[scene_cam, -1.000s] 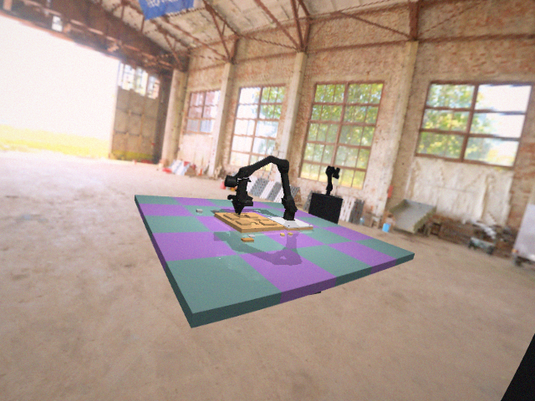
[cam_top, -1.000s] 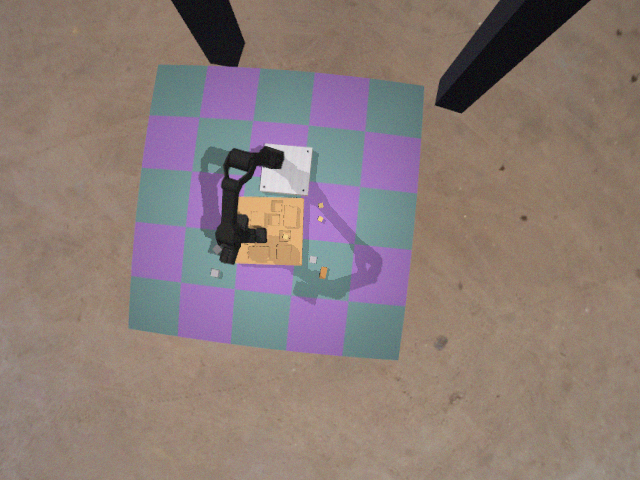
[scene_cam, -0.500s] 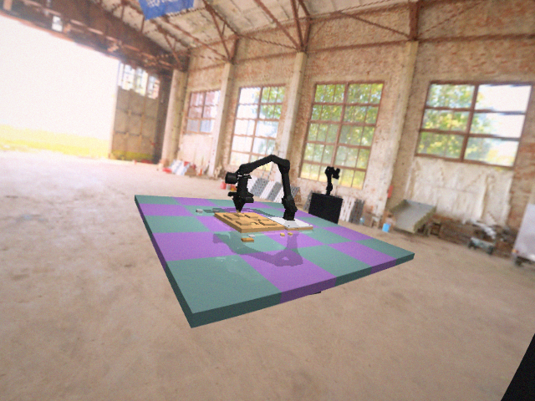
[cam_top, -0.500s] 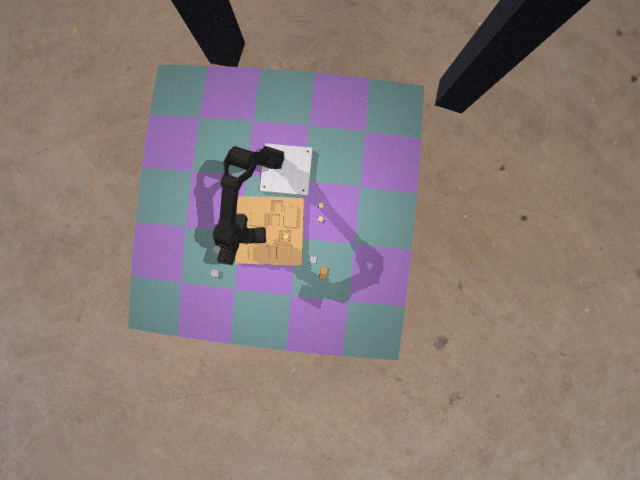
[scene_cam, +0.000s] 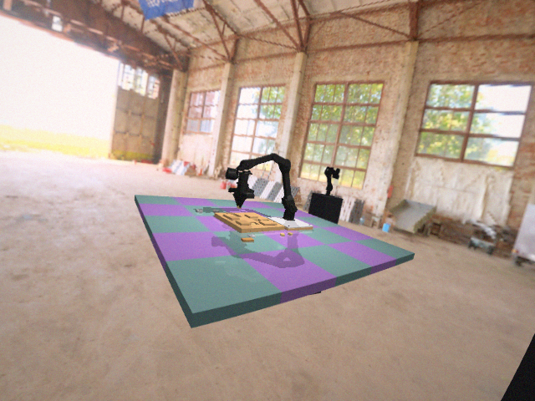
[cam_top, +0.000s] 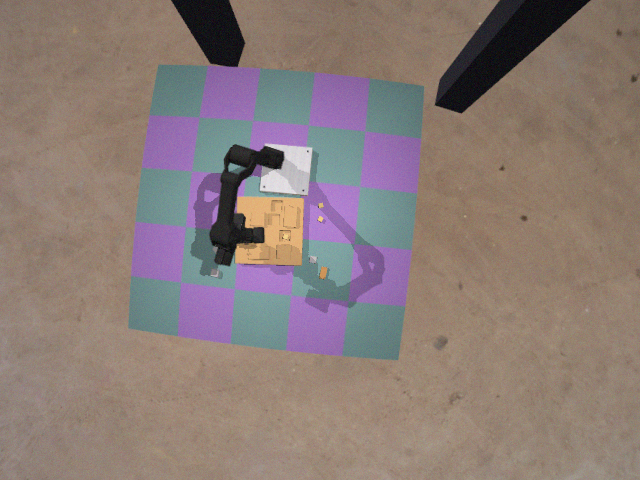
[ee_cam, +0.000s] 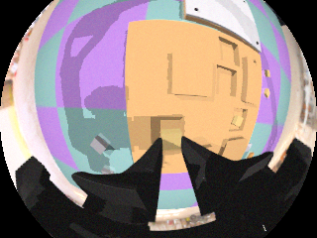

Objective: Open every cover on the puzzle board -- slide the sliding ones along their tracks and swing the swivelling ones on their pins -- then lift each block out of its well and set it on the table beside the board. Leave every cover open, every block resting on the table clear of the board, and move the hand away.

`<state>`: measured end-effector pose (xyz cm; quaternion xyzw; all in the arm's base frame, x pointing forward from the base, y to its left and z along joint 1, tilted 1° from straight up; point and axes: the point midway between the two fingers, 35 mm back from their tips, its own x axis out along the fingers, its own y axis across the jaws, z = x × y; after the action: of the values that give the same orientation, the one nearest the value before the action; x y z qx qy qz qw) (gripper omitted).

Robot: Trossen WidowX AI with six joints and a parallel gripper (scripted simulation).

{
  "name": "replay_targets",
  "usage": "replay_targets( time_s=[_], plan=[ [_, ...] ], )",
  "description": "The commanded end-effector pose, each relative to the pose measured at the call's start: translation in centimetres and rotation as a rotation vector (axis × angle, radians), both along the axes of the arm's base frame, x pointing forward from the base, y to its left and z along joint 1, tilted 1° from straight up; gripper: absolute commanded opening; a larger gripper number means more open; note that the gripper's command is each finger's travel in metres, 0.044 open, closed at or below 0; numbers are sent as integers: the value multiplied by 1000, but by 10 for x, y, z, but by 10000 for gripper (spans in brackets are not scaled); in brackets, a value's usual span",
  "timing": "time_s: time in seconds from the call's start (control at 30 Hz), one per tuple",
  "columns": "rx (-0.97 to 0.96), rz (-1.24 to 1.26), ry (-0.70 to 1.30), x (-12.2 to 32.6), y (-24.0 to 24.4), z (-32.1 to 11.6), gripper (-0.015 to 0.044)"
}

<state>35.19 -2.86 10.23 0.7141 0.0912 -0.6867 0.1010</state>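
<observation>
My gripper [scene_cam: 239,205] [ee_cam: 170,141] is shut on a yellow block [ee_cam: 171,136], held above the orange puzzle board [cam_top: 298,258] [scene_cam: 255,228] [ee_cam: 149,40]. A dark open well [ee_cam: 156,128] shows behind the held block. Another yellow block [cam_top: 285,236] [ee_cam: 238,120] sits in a well. Two empty wells show in the wrist view, the upper well [ee_cam: 229,49] and the lower well [ee_cam: 226,76]. A flat cover [cam_top: 292,217] lies near the board's upper right; a wide cover [ee_cam: 192,76] lies near its middle. The arm and its shadow hide part of the board.
Beside the board lie two small yellow blocks, upper [cam_top: 320,205] and lower [cam_top: 320,219], a whitish block [cam_top: 313,259], an orange block [cam_top: 323,272] [scene_cam: 247,239] and a grey block [cam_top: 215,272]. Left of the board lies a grey block [ee_cam: 101,144]. The white base plate [cam_top: 289,180] [scene_cam: 302,224] adjoins the board.
</observation>
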Motion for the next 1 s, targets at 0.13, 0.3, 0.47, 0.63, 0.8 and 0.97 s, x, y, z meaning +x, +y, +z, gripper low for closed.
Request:
replay_targets(
  time_s=[0.13,0.3,0.47,0.63,0.8,0.97],
  plan=[
    [2,1,-8,0,1,22,80],
    [2,1,-8,-2,1,35,80],
    [1,1,-8,-3,-9,36,80],
    [0,1,-7,-6,-29,36,80],
    [-2,1,-7,-11,-48,36,80],
    [-4,1,-6,-16,-67,36,80]
  ],
)
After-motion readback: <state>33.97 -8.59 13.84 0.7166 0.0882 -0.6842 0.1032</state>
